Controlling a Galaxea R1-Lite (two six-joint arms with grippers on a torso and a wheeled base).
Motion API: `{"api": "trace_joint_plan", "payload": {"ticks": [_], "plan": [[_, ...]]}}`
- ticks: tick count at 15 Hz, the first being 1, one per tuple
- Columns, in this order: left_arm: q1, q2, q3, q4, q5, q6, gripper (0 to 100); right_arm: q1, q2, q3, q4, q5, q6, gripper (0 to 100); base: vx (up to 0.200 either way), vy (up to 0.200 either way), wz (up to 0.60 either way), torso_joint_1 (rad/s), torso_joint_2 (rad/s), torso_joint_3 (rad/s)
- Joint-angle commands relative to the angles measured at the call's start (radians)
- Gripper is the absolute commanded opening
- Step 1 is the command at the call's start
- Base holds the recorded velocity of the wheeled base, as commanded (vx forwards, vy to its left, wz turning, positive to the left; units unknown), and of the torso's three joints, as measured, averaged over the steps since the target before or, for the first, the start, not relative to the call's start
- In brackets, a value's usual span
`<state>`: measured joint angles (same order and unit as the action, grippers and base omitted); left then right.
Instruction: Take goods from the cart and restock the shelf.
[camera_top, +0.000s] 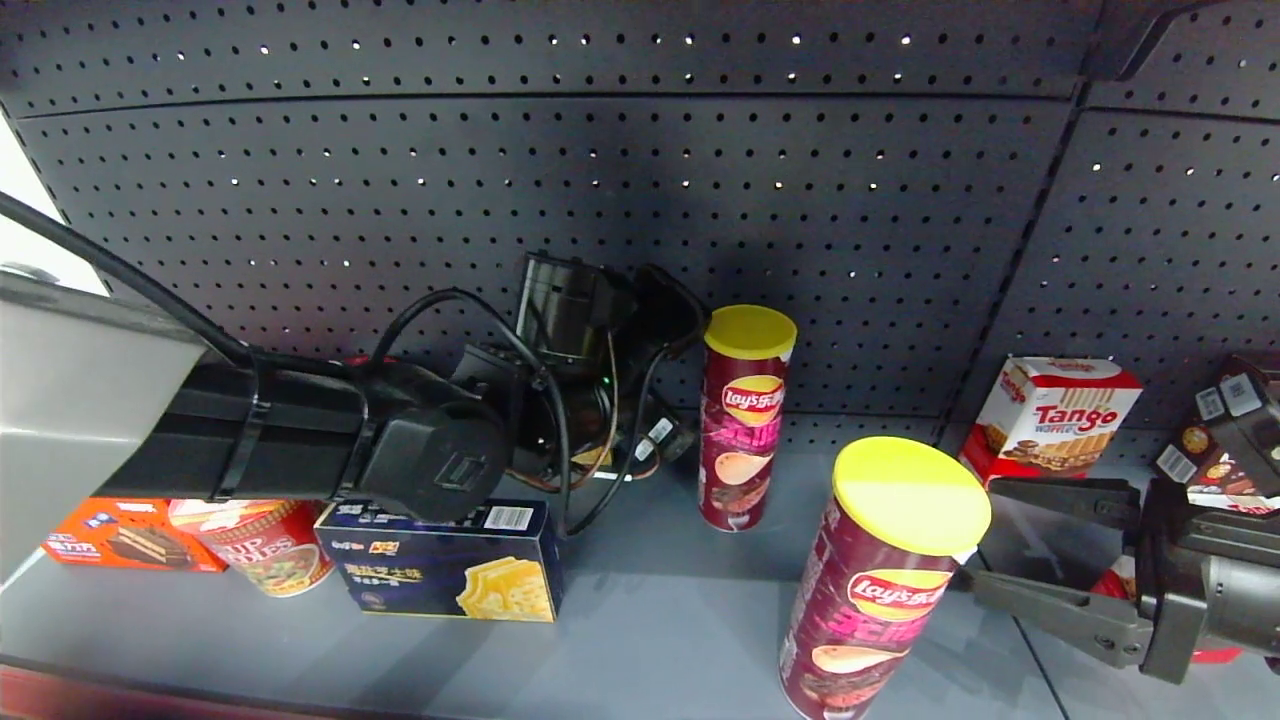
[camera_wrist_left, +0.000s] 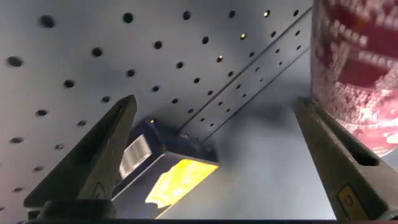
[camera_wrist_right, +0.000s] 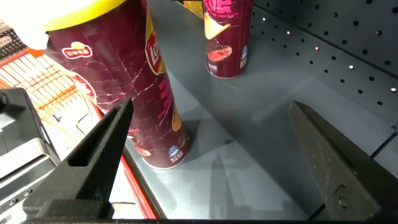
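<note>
A: Goods location?
B: Two glossy maroon cylindrical cans with yellow plastic lids stand on the grey metal shelf (camera_top: 650, 610): near can (camera_top: 880, 600) at the front edge, far can (camera_top: 745, 440) by the perforated back panel (camera_top: 600, 180).
A: Gripper status?
B: Right gripper (camera_top: 980, 535): fingers spread, near can beside them; its wrist view shows that can's base on the shelf. Left gripper (camera_wrist_left: 216, 101): spread, far can beside one finger, blue box (camera_wrist_left: 168, 174) beyond.

A shop is indicated: a shelf (camera_top: 650, 600) backed by perforated pegboard (camera_top: 500, 180) is stocked with packaged snacks. One chip can (camera_top: 885, 580) is stood just beside the right claw (camera_top: 978, 532), a second chip can (camera_top: 745, 420) between it and the left claw (camera_wrist_left: 216, 102). A wafer box (camera_top: 1060, 410) is set beyond the right claw, a cracker box (camera_top: 450, 575) and cup noodles (camera_top: 270, 545) short of the left claw.
</note>
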<state>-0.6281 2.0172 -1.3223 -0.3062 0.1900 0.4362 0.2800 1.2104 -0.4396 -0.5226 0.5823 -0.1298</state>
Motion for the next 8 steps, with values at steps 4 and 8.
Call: {"api": "trace_joint_plan", "payload": {"ticks": [4, 8], "plan": [[-0.027, 0.043, -0.024, 0.001, 0.000, -0.005, 100, -0.001, -0.002, 0.004, -0.001, 0.001, -0.001, 100, 0.000, 0.000, 0.00, 0.000, 0.00, 0.000], [-0.030, 0.046, -0.024, 0.001, 0.000, -0.007, 100, -0.001, -0.003, 0.007, -0.001, 0.001, -0.001, 100, 0.000, 0.000, 0.00, 0.000, 0.00, 0.000]]}}
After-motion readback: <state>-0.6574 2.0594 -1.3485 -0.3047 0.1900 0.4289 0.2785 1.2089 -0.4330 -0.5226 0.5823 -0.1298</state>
